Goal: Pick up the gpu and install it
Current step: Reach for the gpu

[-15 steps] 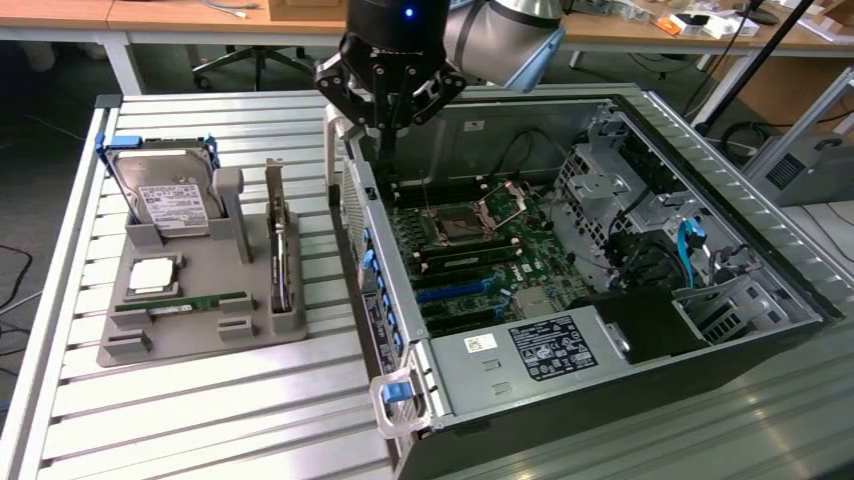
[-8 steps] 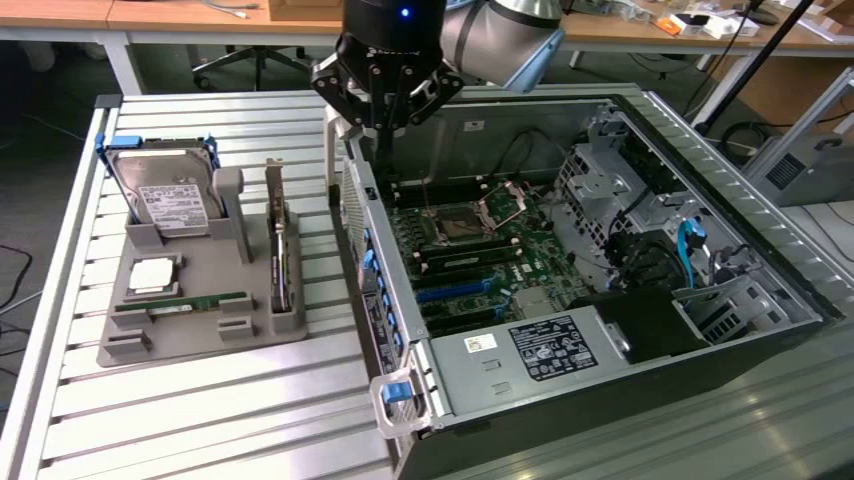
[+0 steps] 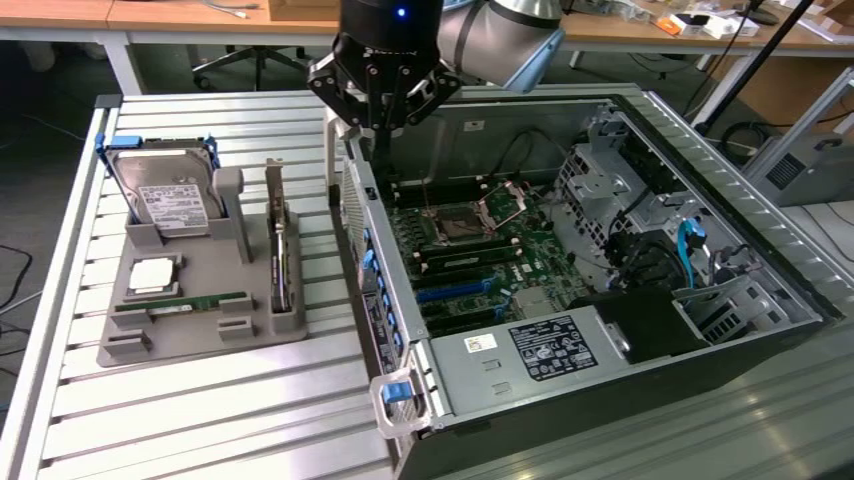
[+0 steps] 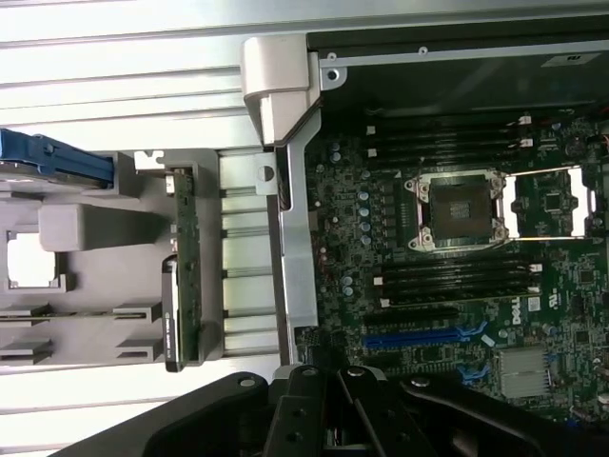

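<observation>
Slatted metal table [image 3: 200,420], ribbed, matt silver. Item: gpu [image 3: 278,250], a thin dark circuit board with a bright metal bracket, standing on edge in the grey moulded holder [image 3: 200,345] beside the open computer case [image 3: 747,250]. It is not yet lifted (all of the task remains). Gripper [image 3: 380,120]: black, fingers drawn together on nothing, above the case wall nearest the holder, apart from the card. Motherboard [image 3: 494,250]: green, blue expansion slot [image 3: 454,292] vacant.
</observation>
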You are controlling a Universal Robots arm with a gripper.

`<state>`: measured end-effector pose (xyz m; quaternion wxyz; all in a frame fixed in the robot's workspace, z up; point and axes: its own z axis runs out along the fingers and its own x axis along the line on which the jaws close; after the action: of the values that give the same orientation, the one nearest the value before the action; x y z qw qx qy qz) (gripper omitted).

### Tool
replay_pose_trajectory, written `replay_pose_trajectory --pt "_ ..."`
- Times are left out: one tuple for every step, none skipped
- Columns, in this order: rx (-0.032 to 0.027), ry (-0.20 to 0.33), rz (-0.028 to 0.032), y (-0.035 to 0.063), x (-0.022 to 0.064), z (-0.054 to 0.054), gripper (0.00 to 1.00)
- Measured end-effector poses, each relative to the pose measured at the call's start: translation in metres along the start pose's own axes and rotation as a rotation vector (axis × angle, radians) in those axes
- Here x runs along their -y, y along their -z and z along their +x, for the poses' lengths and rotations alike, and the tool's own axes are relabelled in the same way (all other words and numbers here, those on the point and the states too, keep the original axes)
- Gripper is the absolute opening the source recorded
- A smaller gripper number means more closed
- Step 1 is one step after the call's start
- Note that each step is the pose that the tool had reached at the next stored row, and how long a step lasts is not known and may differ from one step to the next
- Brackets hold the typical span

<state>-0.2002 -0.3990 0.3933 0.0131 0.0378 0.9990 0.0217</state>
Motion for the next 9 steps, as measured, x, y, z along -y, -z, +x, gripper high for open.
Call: replay_pose_trajectory --pt "0.0 0.0 0.0 0.0 0.0 0.0005 0.11" --pt "0.0 0.0 0.0 0.0 0.0001 0.0009 0.11" --pt "0.0 0.0 0.0 0.0 0.0001 0.0011 0.11" --pt "0.0 0.0 0.0 0.0 0.0001 0.0014 0.11" --pt "0.0 0.0 0.0 0.0001 0.0001 0.0016 0.11" --pt "-0.0001 0.0 0.0001 0.0001 0.0001 0.0018 0.11" --pt "-0.0001 0.0 0.0 0.0001 0.0002 0.002 0.11" --pt "0.0 0.0 0.0 0.0001 0.0002 0.0022 0.11" --pt "0.0 0.0 0.0001 0.0001 0.0002 0.0025 0.11"
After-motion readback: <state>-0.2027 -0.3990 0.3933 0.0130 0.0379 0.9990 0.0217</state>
